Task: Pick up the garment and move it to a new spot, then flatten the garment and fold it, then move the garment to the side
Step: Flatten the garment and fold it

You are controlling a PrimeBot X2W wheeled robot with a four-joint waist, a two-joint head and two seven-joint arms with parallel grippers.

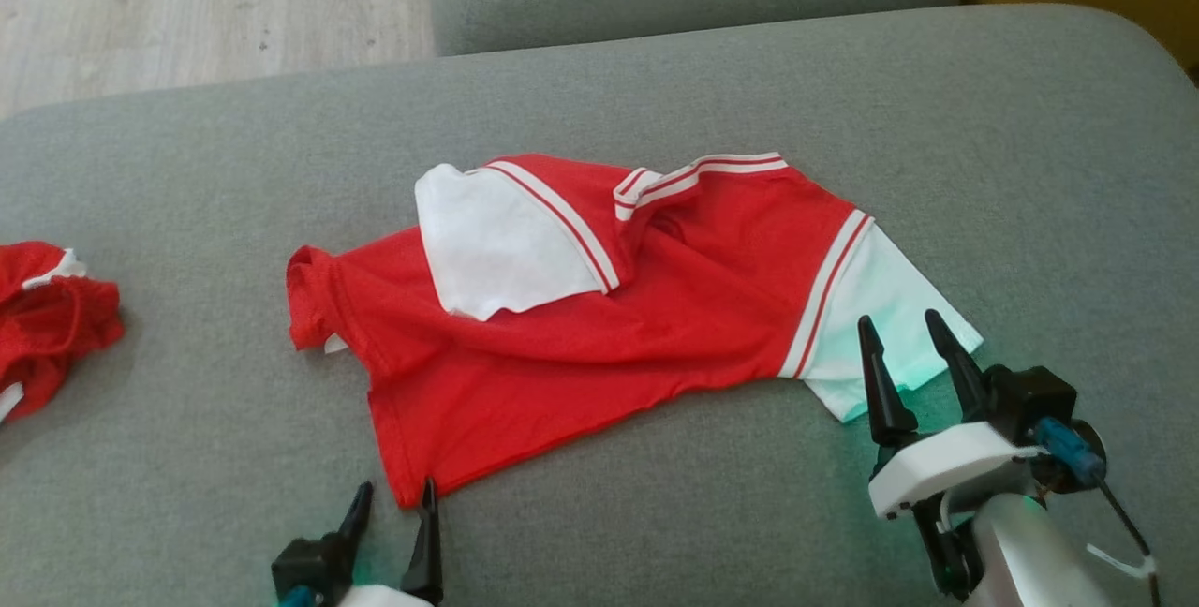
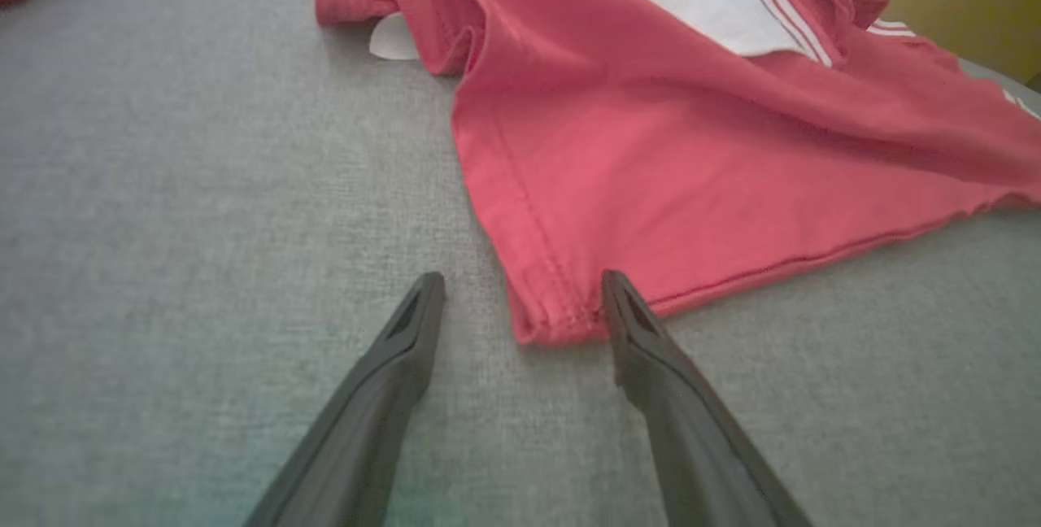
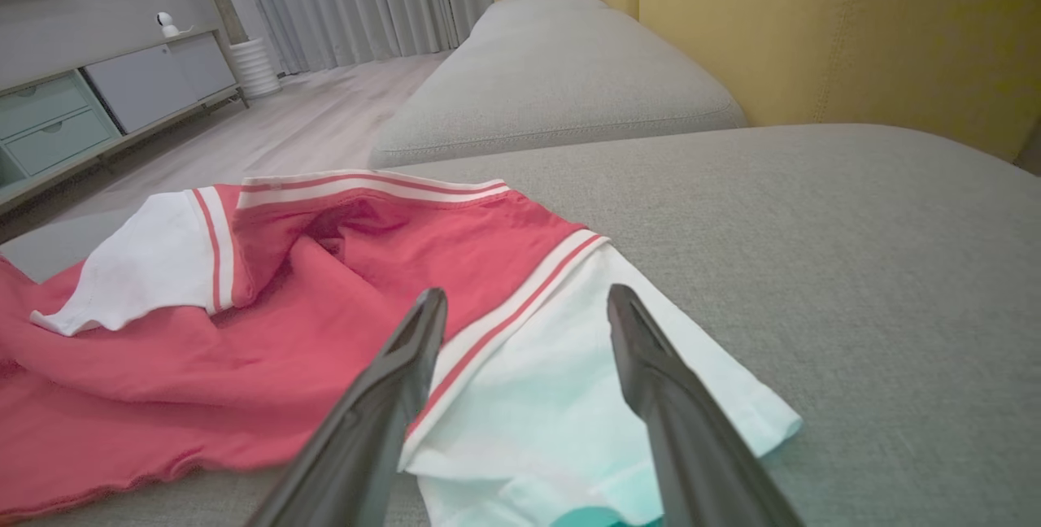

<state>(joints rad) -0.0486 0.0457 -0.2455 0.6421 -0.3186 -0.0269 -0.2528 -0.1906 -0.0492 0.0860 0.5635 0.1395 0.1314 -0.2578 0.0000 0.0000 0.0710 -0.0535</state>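
Garment (image 1: 599, 307) rumpled, unfolded on sofa (image 1: 843, 120); left end effector (image 1: 396, 490) at hem corner (image 1: 407, 481), right end effector (image 1: 901, 318) over white sleeve (image 1: 899, 284), both spread apart and empty; flattening, folding, moving aside apparently all pending.

Open cushion (image 1: 984, 167) around the shirt (image 1: 581, 335); red bundle (image 1: 47, 326) at left

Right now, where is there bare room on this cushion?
Bare: the wide band of cushion behind the shirt, and the stretch right of its white sleeve. A narrower gap separates shirt and red garment at left. Crowded: the hem corner at the left end effector, the sleeve at the right end effector.
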